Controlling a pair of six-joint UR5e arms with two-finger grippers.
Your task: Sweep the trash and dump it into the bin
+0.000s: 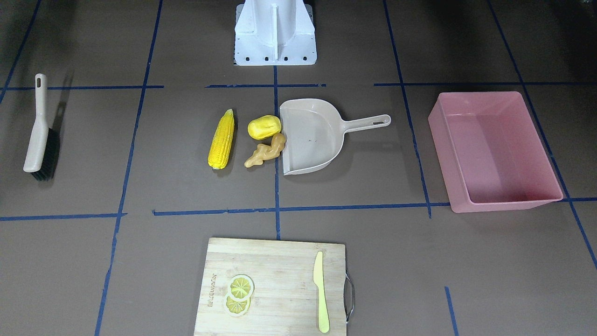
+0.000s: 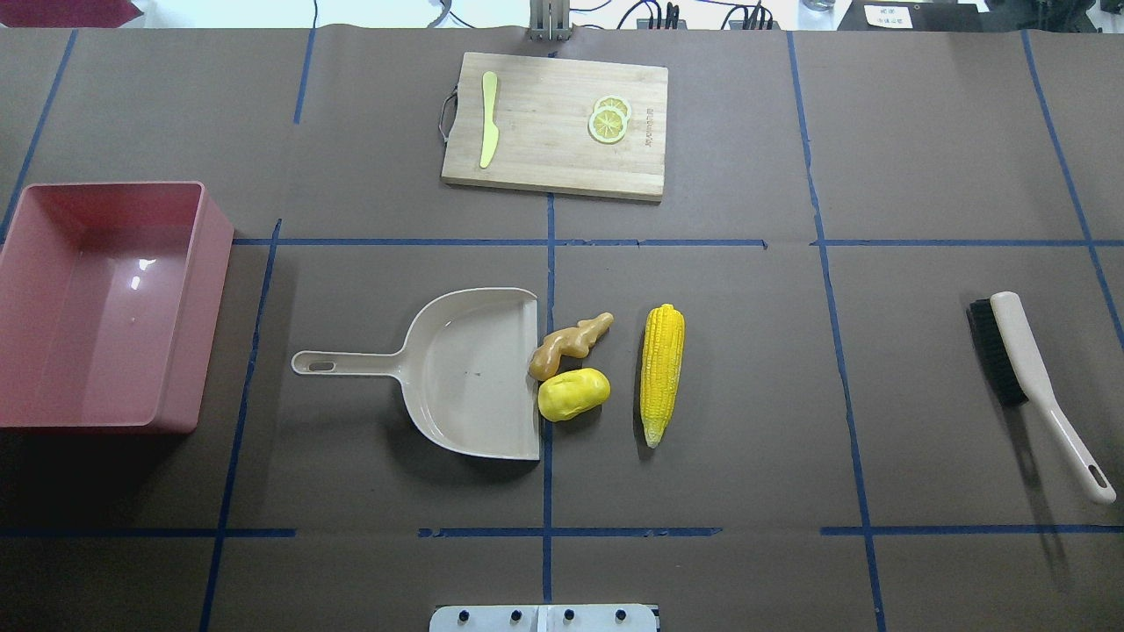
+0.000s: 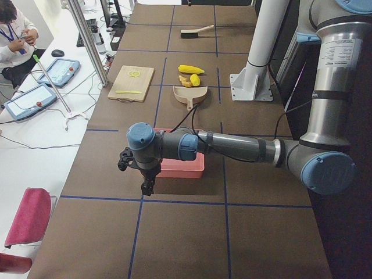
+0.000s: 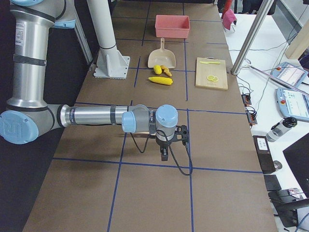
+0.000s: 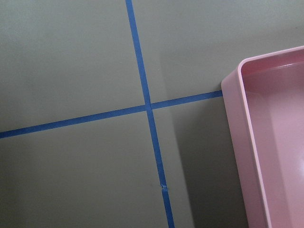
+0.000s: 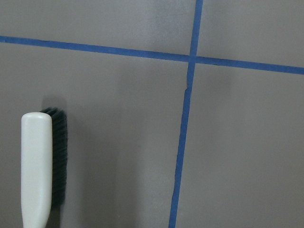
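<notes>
The yellow corn cob point(image 2: 662, 373), the lumpy yellow potato piece point(image 2: 573, 394) and the tan ginger root point(image 2: 569, 344) lie together mid-table, beside the open mouth of a beige dustpan point(image 2: 465, 377). The pink bin point(image 2: 209, 298) stands empty at the table's left end; its corner shows in the left wrist view point(image 5: 247, 142). My left gripper point(image 3: 148, 186) hangs above the table just beyond the bin. My right gripper point(image 4: 164, 154) hangs over the other end, near a beige brush point(image 2: 1027, 369). Both show only in side views, so I cannot tell whether they are open or shut.
A wooden cutting board point(image 2: 544, 149) with a yellow-green knife point(image 2: 488, 132) and lemon slices point(image 2: 608, 123) lies at the far edge. The brush head shows in the right wrist view point(image 6: 35, 166). The robot's white base point(image 1: 275, 32) stands at the near edge.
</notes>
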